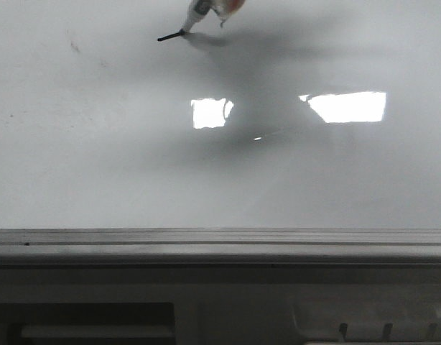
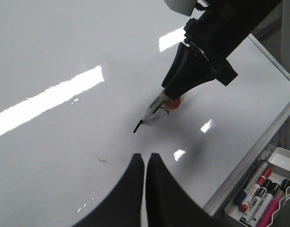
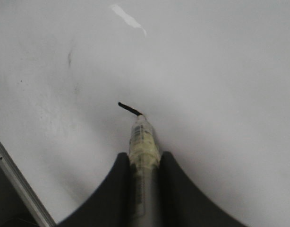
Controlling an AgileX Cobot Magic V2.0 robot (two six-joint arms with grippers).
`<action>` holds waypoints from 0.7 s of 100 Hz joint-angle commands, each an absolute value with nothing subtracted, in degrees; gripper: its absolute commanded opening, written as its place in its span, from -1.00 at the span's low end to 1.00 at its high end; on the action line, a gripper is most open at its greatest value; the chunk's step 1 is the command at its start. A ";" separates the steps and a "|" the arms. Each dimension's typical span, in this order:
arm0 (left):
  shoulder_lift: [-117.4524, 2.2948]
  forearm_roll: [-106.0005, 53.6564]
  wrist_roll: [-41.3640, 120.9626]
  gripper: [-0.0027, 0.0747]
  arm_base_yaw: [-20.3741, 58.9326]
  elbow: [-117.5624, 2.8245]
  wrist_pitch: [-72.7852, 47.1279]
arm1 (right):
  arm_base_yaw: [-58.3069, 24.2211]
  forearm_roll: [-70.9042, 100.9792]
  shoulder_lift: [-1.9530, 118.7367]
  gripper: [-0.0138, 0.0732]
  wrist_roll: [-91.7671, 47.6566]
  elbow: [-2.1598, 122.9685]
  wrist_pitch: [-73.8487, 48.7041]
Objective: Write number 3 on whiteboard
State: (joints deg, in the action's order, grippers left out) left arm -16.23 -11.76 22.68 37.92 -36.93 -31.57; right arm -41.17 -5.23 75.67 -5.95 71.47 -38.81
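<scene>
the right claw [image 3: 144, 161] is clenched on a marker [image 3: 141, 137], its fingers pressed against the taped barrel on both sides. the marker's long axis runs out from the claw and slants down to the whiteboard [image 1: 98, 165], where the tip meets the end of a short black stroke [image 1: 170, 37]. that stroke runs off to the left of the tip, at a clear angle to the barrel, so the coming move looks to be a drag across the board rather than a lift.

the stroke is thin, dark and slightly slanted, only the first bar of the number 3; no curve or tail is drawn yet. it sits far up the whiteboard from the grey frame edge [image 1: 220, 237].

the left claw [image 2: 146, 189] hangs nearer that frame edge, fingers closed together on nothing, well apart from the marker. the right arm is plainly the nearer.
</scene>
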 commanded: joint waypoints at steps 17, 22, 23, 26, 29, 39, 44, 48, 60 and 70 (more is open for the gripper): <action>-16.89 -12.95 21.94 -0.99 38.32 -38.32 -27.27 | -41.83 -9.68 73.86 -0.78 -4.51 70.91 -41.60; -16.89 -12.95 21.94 -0.99 38.32 -38.32 -27.27 | -43.59 -9.02 74.38 -0.78 -4.41 70.12 -39.29; -16.89 -12.95 21.94 -0.99 38.32 -38.32 -27.27 | -44.08 -8.75 74.34 -0.78 -4.41 70.11 -38.90; -16.89 -12.95 21.94 -0.99 38.32 -38.32 -27.27 | -44.93 -8.36 74.77 -0.78 -4.24 69.62 -37.48; -16.89 -12.95 21.94 -0.99 38.32 -38.32 -27.27 | -45.70 -7.86 75.37 -0.78 -4.14 69.24 -35.65; -16.89 -12.95 21.94 -0.99 38.32 -38.32 -27.27 | -46.74 -7.29 77.50 -0.78 -4.14 69.01 -33.81; -16.89 -12.95 21.94 -0.99 38.32 -38.32 -27.27 | -46.74 -7.29 78.29 -0.78 -4.05 69.01 -33.83; -16.89 -12.95 21.94 -0.99 38.32 -38.32 -27.27 | -46.62 -7.29 78.44 -0.78 -4.05 69.01 -33.93; -16.89 -12.95 21.94 -0.99 38.32 -38.32 -27.27 | -46.62 -8.40 77.82 -0.78 -4.05 69.01 -35.11; -16.89 -12.95 21.94 -0.99 38.32 -38.32 -27.27 | -46.53 -11.74 76.53 -0.78 -1.28 69.01 -38.89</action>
